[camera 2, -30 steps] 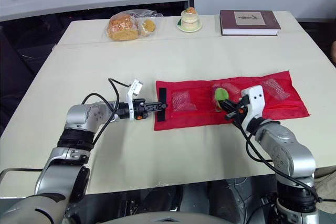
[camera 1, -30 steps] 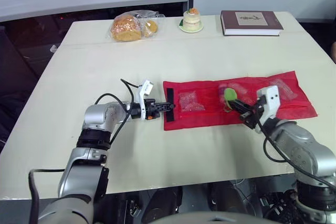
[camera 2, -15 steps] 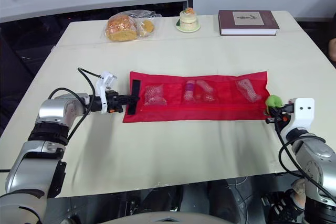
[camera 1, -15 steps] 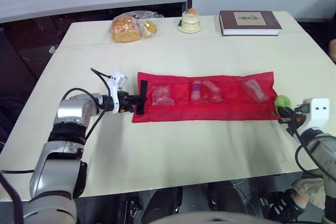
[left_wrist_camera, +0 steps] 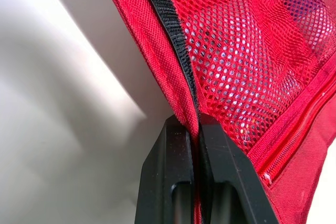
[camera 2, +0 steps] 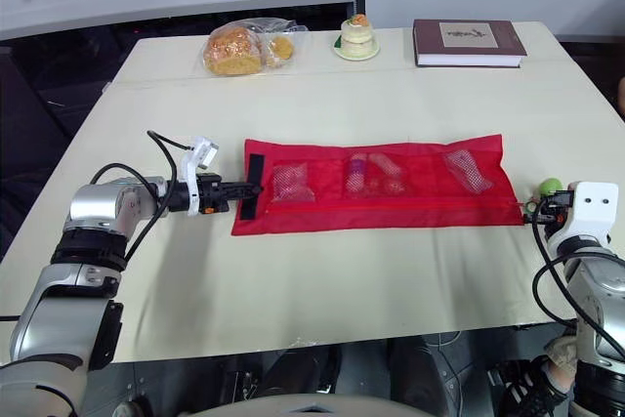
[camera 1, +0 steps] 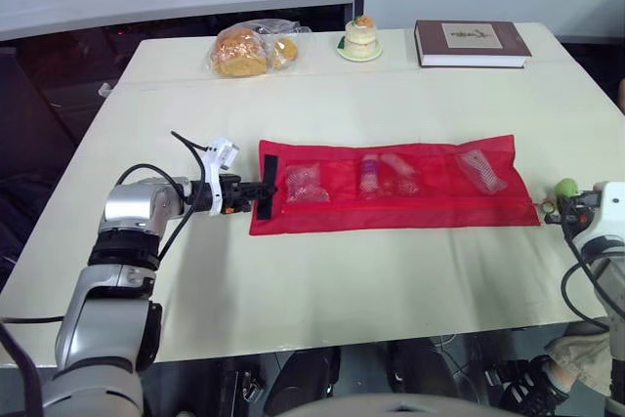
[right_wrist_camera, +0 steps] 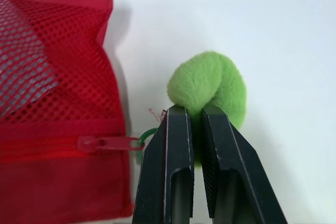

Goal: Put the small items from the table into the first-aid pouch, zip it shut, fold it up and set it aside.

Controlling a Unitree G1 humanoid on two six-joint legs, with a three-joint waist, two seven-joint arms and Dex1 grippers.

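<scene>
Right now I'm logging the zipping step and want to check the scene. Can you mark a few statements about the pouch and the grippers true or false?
1. The pouch lies flat and unfolded on the table. True.
2. The left gripper is open and clear of the pouch. False: it is shut on the pouch's end, beside the black strip.
3. The right gripper is shut on the green pompom at the zip pull. True.
4. The book lies on top of the pouch. False: it lies at the table's far edge, apart from the pouch.
</scene>
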